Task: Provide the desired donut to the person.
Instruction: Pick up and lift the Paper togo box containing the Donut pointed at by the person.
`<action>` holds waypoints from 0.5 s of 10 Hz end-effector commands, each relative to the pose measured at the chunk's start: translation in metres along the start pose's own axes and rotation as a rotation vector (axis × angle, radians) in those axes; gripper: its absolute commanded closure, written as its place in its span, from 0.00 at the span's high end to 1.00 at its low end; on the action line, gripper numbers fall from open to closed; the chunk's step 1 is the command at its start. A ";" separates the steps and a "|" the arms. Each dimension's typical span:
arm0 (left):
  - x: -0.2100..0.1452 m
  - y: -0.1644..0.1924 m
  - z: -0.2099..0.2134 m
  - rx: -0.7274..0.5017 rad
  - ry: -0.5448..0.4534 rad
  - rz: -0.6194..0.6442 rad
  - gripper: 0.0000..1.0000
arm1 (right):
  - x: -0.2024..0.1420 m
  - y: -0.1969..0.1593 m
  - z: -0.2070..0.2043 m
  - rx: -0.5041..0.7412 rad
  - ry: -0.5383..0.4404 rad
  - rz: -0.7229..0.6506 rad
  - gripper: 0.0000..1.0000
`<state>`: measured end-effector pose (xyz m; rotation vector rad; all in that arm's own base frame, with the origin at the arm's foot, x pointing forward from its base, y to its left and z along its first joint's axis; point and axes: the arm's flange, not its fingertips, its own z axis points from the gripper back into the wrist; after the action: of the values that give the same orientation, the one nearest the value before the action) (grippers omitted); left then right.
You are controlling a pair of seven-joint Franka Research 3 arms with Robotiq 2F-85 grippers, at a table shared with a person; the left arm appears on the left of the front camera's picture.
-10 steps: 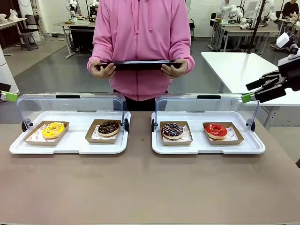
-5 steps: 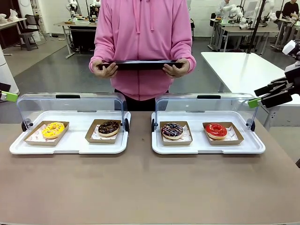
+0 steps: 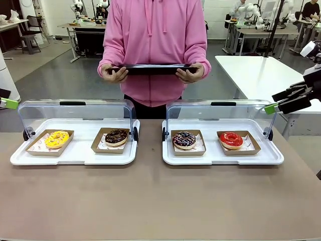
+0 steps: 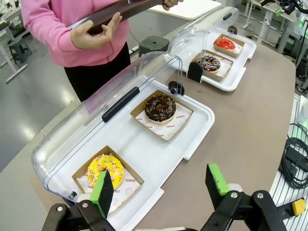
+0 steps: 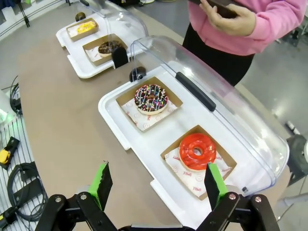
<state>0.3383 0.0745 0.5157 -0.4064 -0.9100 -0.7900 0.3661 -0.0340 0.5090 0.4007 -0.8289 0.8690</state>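
The left jaws hang spread wide with nothing between them. Just beyond one green pad [image 4: 102, 192] lies the yellow sprinkled donut [image 4: 105, 169] in its cardboard tray. The chocolate donut [image 4: 160, 107] is farther ahead, and both sit in a white display case [image 4: 144, 151] with its clear lid raised. The right jaws are likewise spread and empty. The red-glazed donut [image 5: 197, 150] sits ahead of them, with the dark sprinkled donut [image 5: 150, 98] beyond it. Past both cases on the counter [image 3: 150, 201], the person [image 3: 153, 45] in pink holds a dark tray [image 3: 150, 69] with both hands. Which donut is wanted I cannot tell.
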 end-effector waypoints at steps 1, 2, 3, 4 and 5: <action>-0.048 -0.053 -0.017 0.004 -0.012 -0.024 1.00 | -0.002 0.006 -0.005 -0.027 0.003 -0.032 1.00; -0.047 -0.052 -0.017 0.003 -0.012 -0.025 1.00 | -0.002 0.005 -0.005 -0.031 0.004 -0.037 1.00; -0.047 -0.052 -0.017 0.003 -0.012 -0.020 1.00 | 0.001 0.003 -0.007 -0.066 -0.012 -0.071 1.00; -0.046 -0.055 -0.022 0.013 0.031 -0.052 1.00 | 0.001 -0.001 0.000 -0.010 0.000 -0.011 1.00; 0.000 0.000 -0.001 -0.002 0.003 -0.003 1.00 | 0.001 -0.001 0.000 -0.010 0.000 -0.011 1.00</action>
<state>0.3398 0.0705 0.5139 -0.3973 -0.8989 -0.8049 0.3671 -0.0347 0.5113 0.3892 -0.8333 0.8370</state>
